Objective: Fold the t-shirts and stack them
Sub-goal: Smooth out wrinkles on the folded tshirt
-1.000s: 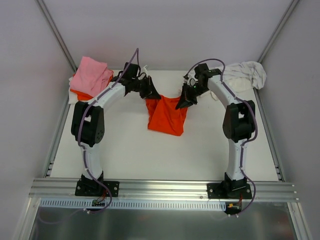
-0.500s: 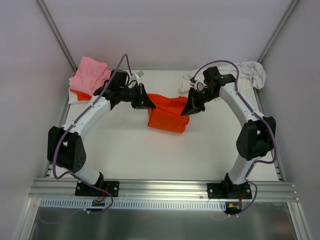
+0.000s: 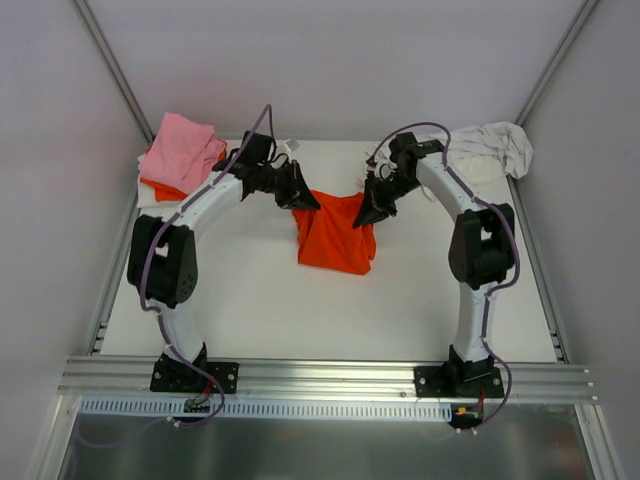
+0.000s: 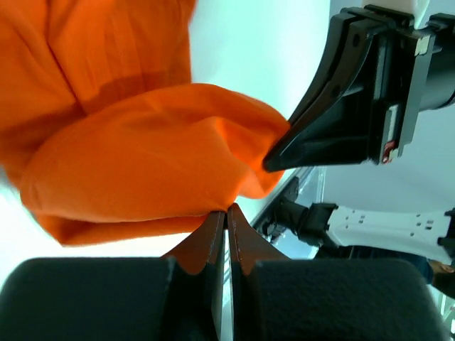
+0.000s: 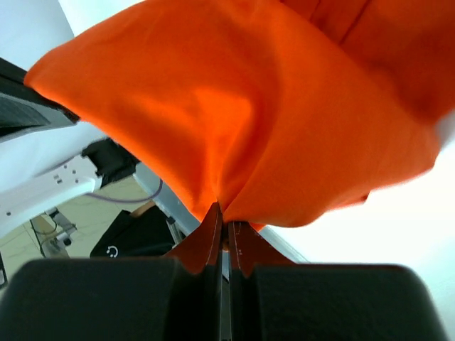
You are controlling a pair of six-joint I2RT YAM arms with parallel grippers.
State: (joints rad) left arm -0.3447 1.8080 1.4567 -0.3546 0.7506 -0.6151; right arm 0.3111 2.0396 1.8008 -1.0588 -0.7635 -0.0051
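Both elbows have swung in toward the middle since half a second ago, and the orange shirt [image 3: 335, 240], which was pulled out wide between the arms, now hangs narrower and longer. It is held up over the middle of the table [image 3: 250, 310], a little toward the far side. The left gripper [image 3: 306, 202] is clamped tight on one top corner and the right gripper [image 3: 366, 213] is clamped on the other, with the top edge sagging in a shallow dip between them. From that edge the shirt's length runs toward the near side of the table, its lower edge slanting slightly. I cannot tell whether that lower edge touches the tabletop. Off in the far left corner a pink shirt [image 3: 183, 150] lies on top of a second orange shirt [image 3: 160, 187], and a crumpled white shirt [image 3: 490, 148] sits in the far right corner behind the right arm. The pink one is well apart from the held one, the white one reaches close to it, and nothing lies under or in front of it. Up close from the wrists, the cloth is a plain bright orange, bunched into soft rounded folds where each pair of fingers pinches it, with the fabric doubled over itself.
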